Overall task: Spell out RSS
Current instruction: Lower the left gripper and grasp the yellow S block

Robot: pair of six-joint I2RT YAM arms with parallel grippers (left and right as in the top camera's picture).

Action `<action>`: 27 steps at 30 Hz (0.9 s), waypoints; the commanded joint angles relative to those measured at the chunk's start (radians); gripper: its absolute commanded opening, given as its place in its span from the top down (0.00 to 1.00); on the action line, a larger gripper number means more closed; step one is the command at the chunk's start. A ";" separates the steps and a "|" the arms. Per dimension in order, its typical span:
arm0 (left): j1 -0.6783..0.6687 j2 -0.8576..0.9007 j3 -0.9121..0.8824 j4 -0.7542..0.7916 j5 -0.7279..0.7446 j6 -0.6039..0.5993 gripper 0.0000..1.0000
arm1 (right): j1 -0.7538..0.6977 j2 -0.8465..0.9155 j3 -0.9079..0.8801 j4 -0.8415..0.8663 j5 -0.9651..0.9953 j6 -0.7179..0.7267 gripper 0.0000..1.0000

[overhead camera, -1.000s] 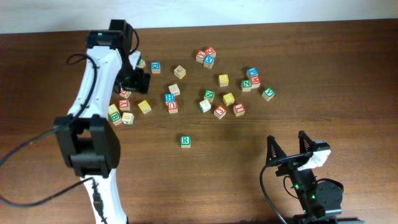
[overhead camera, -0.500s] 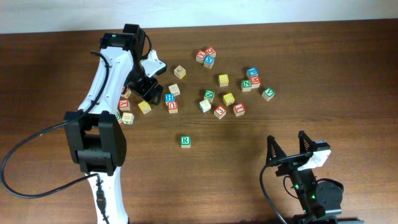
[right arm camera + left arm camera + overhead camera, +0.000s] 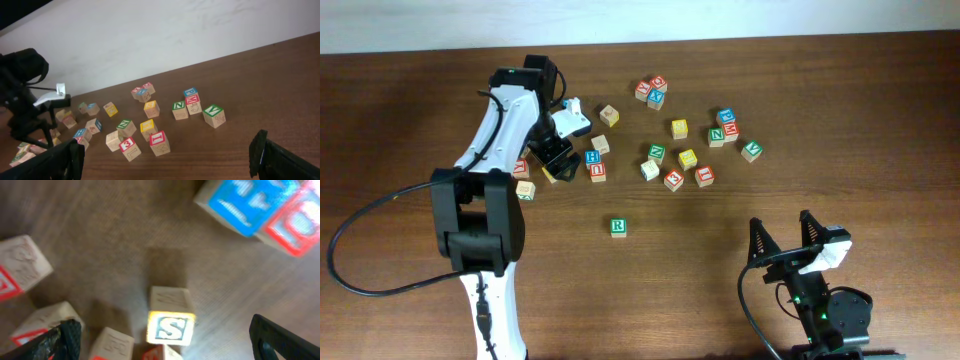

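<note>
A green R block (image 3: 618, 227) sits alone on the brown table in front of the scattered blocks. A yellow S block (image 3: 171, 327) lies on the table between my left gripper's open fingers (image 3: 167, 349), untouched. In the overhead view my left gripper (image 3: 555, 155) hangs over the left group of blocks, and the yellow block (image 3: 549, 176) is mostly hidden under it. My right gripper (image 3: 785, 240) is open and empty at the front right, far from the blocks; its fingers (image 3: 165, 167) frame the right wrist view. No second S block can be made out.
Several letter blocks lie scattered across the table's far half: a blue H (image 3: 592, 157), a red E (image 3: 598, 172), a red 3 (image 3: 673, 180), a red I (image 3: 705, 176), a green V (image 3: 751, 150). Two red blocks and a blue one sit at the back.
My left arm has swung right and forward from the far-left blocks to above the yellow S block. The right arm has not moved.
</note>
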 commanded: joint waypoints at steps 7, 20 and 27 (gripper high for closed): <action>0.006 0.069 -0.058 0.051 -0.040 0.056 0.16 | 0.006 -0.003 -0.005 -0.005 -0.016 0.000 0.02; 0.008 0.074 -0.104 0.103 -0.012 0.075 0.37 | 0.006 -0.003 -0.005 -0.005 -0.016 0.001 0.02; 0.008 0.073 -0.104 0.103 -0.006 0.052 0.39 | 0.006 -0.003 -0.005 -0.005 -0.016 0.000 0.02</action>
